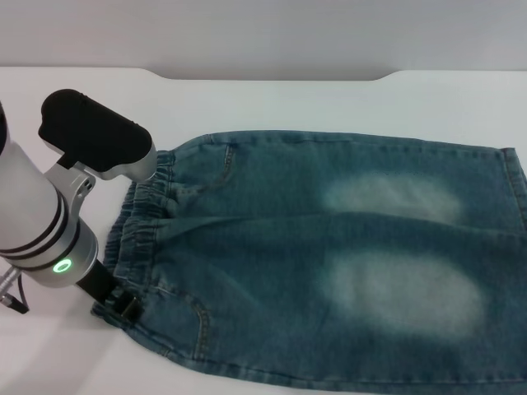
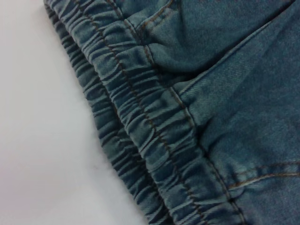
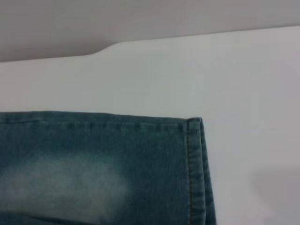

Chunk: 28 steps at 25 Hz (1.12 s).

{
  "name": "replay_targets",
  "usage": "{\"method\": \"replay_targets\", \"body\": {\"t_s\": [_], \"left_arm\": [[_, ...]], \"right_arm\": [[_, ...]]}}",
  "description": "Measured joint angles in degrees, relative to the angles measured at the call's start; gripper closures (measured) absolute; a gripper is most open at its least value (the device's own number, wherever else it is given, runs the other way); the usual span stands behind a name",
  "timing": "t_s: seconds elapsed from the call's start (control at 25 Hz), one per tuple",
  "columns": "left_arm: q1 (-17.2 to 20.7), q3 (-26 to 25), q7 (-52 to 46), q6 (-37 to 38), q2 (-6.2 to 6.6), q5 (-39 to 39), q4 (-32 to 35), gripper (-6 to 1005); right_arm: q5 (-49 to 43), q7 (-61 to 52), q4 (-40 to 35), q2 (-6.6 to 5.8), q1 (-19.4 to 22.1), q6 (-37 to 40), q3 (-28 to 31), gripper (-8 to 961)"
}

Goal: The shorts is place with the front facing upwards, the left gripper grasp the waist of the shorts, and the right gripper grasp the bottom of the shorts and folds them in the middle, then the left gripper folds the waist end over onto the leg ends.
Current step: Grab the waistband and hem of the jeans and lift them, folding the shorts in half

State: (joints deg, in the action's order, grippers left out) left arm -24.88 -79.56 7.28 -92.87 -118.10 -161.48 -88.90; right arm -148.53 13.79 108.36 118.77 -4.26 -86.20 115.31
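Observation:
The blue denim shorts [image 1: 329,247] lie flat and front up on the white table, with two pale thigh patches showing. Their puckered waist [image 1: 144,222] points left and the leg ends [image 1: 512,189] point right. My left gripper [image 1: 119,303], below the arm with the green light, sits at the near corner of the waist, touching the denim. The left wrist view is filled by the gathered waist [image 2: 140,126] seen from close above. In the right wrist view the far corner of a leg end hem [image 3: 194,168] lies flat. The right gripper is out of view.
The white table [image 1: 288,103] extends beyond the shorts on the far side, with a notched back edge. The near edge of the shorts runs close to the bottom of the head view. The left arm's black wrist housing [image 1: 95,136] hangs over the far waist corner.

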Motion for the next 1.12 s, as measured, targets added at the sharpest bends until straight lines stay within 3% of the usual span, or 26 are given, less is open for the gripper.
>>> {"method": "replay_targets", "body": {"t_s": [0.24,0.44,0.6,1.12], "left_arm": [[0.2,0.4,0.2,0.0,0.01,0.0,0.1,494],[0.2,0.4,0.2,-0.6,0.01,0.0,-1.3,739],[0.3,0.0,0.2,-1.6,0.07,-0.3,-4.0,829],[-0.2,-2.3,1.1,-2.4,0.16,-0.9,-7.9,967]], "right_arm": [[0.1,0.0,1.1,-0.01,0.3,-0.2,0.0,226],[0.2,0.0,1.4,0.09,0.4,-0.7,0.0,226],[0.2,0.0,1.3,0.12,0.6,-0.7,0.0,226],[3.1,-0.9,-3.7,0.33,3.5,-0.4,-1.1,225]]}}
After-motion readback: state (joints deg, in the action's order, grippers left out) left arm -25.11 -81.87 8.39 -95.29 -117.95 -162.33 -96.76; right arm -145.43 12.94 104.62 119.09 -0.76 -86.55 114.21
